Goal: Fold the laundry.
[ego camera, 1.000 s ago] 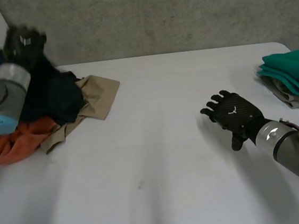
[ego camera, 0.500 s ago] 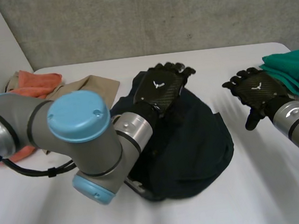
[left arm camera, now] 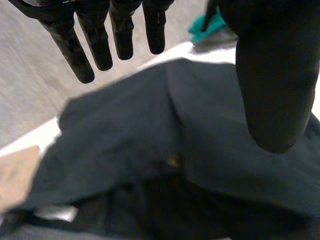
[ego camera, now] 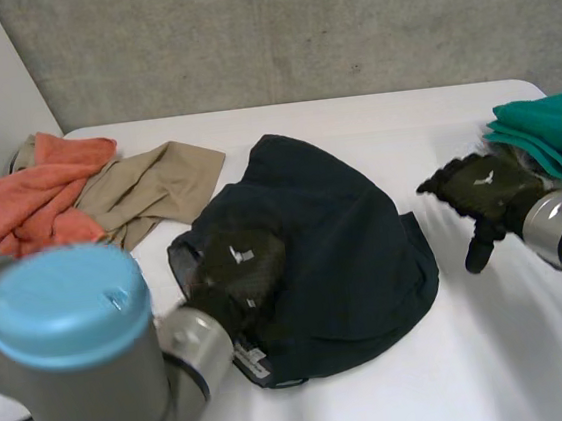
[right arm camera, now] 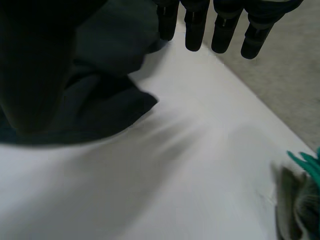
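A dark navy garment lies crumpled in the middle of the white table. My left hand hovers over its near left part. In the left wrist view its fingers are straight and spread above the navy garment, holding nothing. My right hand floats open just right of the garment, off the cloth. Seen from the right wrist, its fingers are straight, and the garment's edge lies under the thumb side.
An orange cloth and a tan cloth lie piled at the far left. A folded teal stack sits at the far right edge, just beyond my right hand. Bare table lies along the front.
My left arm carried the navy garment from the left pile to the table's middle, let it go, and drew back toward the near side. My right hand moved toward the far right.
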Controlling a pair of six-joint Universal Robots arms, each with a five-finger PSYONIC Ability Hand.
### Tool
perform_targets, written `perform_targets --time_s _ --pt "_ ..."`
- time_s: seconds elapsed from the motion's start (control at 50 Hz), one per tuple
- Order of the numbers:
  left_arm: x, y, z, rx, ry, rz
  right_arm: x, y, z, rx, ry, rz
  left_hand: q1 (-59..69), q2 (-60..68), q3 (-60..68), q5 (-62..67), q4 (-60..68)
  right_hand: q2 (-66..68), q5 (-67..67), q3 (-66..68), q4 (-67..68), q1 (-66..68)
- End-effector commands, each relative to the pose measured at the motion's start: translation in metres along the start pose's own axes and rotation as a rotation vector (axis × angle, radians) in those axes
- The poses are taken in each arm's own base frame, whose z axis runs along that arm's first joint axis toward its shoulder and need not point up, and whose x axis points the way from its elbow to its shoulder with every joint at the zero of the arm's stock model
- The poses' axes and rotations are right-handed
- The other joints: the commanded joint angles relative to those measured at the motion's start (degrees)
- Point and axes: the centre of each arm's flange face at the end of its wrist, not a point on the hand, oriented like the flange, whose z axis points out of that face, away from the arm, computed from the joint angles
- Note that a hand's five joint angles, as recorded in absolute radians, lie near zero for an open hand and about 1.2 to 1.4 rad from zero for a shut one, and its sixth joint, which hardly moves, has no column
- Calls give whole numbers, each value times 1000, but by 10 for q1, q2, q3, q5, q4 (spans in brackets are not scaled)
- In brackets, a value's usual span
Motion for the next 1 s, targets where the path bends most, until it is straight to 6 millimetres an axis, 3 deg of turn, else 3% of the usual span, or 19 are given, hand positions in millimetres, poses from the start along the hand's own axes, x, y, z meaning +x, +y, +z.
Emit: perform_targets --time_s 0.02,0.12,0.14,0.16,0.18,0.22,0.3,0.32,0.38,0.4,0.46,0.52,0.64,0.72,0.78,0.92,0.94,0.96,1.0 --pt "21 31 9 -68 46 28 -13 11 8 -4 -13 -87 17 11 12 20 17 -25 -25 -20 -20 -31" --pt "23 42 27 -86 38 31 -12 13 9 1 7 -93 110 105 106 113 111 -25 -25 -20 -20 -31" --pt "23 44 31 -90 34 31 -12 13 9 2 8 -94 202 197 198 205 203 -25 -25 -20 -20 -31" --pt "21 42 37 -84 17 31 -13 13 9 1 7 -92 505 499 500 508 505 -25 -25 -20 -20 -31" --pt "19 40 39 -75 0 31 -13 13 9 1 7 -92 651 645 646 654 651 -25 -25 -20 -20 -31" --pt "10 33 44 -57 -55 26 -12 12 8 8 12 -95 652 647 648 655 652 -25 -25 -20 -20 -31" --pt "-33 -12 51 71 -289 58 -11 8 7 25 23 -102 652 647 648 655 652 -25 -25 -20 -20 -31" --pt "-55 -35 49 138 -387 105 -11 7 6 28 24 -104 652 647 648 655 652 -25 -25 -20 -20 -31" --pt "-82 -71 49 262 -503 184 -10 3 3 38 34 -109 652 647 648 655 652 -25 -25 -20 -20 -31" --pt "-99 -96 50 352 -583 246 -11 2 2 41 35 -110 652 647 648 655 652 -25 -25 -20 -20 -31" --pt "-118 -132 50 486 -688 353 -11 -1 -1 51 37 -109 652 647 648 655 652 -25 -25 -20 -20 -31" --pt "-116 -156 49 596 -691 418 -11 -2 -2 56 40 -100 652 647 648 655 652 -25 -25 -20 -20 -31" --pt "-87 -205 44 860 -511 412 -6 -2 0 63 58 -73 652 647 648 655 652 -25 -25 -20 -20 -31" --pt "-49 -191 66 889 -290 335 2 -7 -3 78 107 -38 652 647 648 655 652 -25 -25 -20 -20 -31" --pt "-19 -164 84 851 -103 275 7 -11 -5 92 139 -20 652 647 648 655 652 -25 -25 -20 -20 -31" --pt "54 -75 98 607 312 219 19 -8 -5 88 177 -4 652 647 648 655 652 -25 -25 -20 -20 -31" --pt "61 -68 97 586 344 223 24 -6 -5 80 191 1 597 592 593 600 598 -25 -25 -20 -20 -31" --pt "72 -56 93 549 401 226 26 -5 -5 78 196 3 392 387 387 395 392 -25 -25 -20 -20 -31" --pt "77 -50 90 526 431 228 30 -4 -4 78 205 5 196 190 191 199 196 -25 -25 -20 -20 -31"
